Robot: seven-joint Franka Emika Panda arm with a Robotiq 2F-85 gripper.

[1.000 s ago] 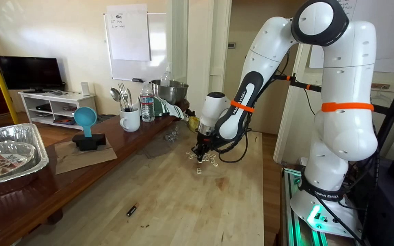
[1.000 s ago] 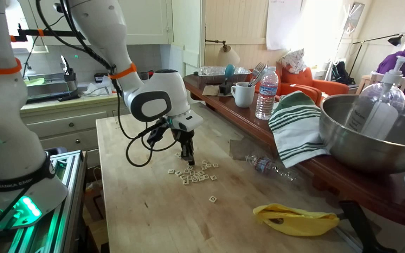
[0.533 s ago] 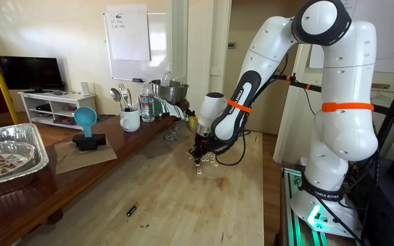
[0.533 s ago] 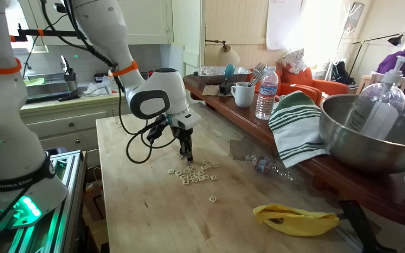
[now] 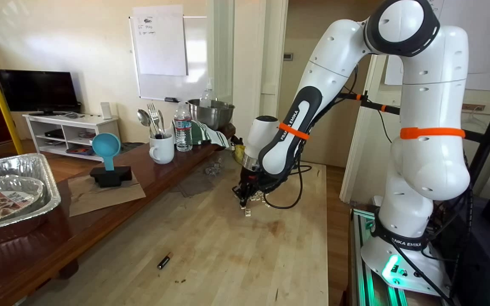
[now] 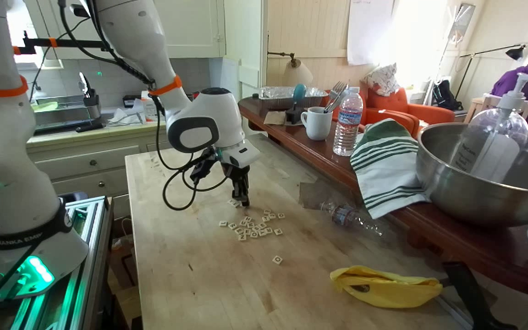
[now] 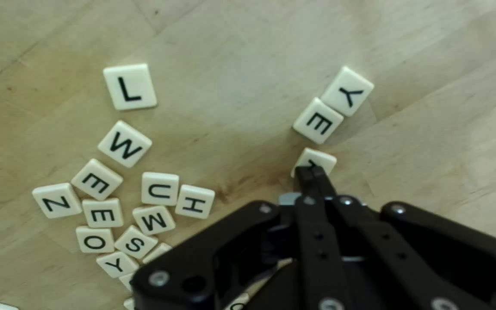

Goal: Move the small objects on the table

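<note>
Cream wall (image 5: 96,46): hung with a whiteboard (image 5: 196,55) at 11 o'clock in an exterior view.
Table (image 6: 209,298): planked in light brown, visibly grained, stained in patches; spread across 6 o'clock in both exterior views.
Dark-red wooden ledge (image 5: 64,231): raised alongside the table, at 8 o'clock in an exterior view.
White arm (image 5: 434,93): climbs upright from a base (image 5: 377,253) at 4 o'clock in an exterior view, folds over at the top, slopes down toward 7 o'clock, then bends at the wrist (image 5: 262,136) to face roughly 6.
Water bottle (image 6: 350,128): upright on the ledge, labelled in type too small to read.
Gripper (image 7: 311,171): pointed down, closed tip to tip, gripping nothing visible; over a half-covered tile (image 7: 317,156), touching or apart impossible to tell.
Letter tiles (image 7: 153,220): cream, lying on the table, mostly bunched around 8 to 10 o'clock from the gripper's tips in the wrist view, with L (image 7: 130,87) at 10 and U (image 7: 160,189) at 9; E (image 7: 318,121) and Y (image 7: 348,91) side by side at 12 and 1.
Print (image 6: 19,241): FRANKA EMI on the base collar (image 6: 57,228), EMIKA on the forearm (image 5: 306,108); handwritten lines on the paper sheet (image 5: 162,46), too small to read.
</note>
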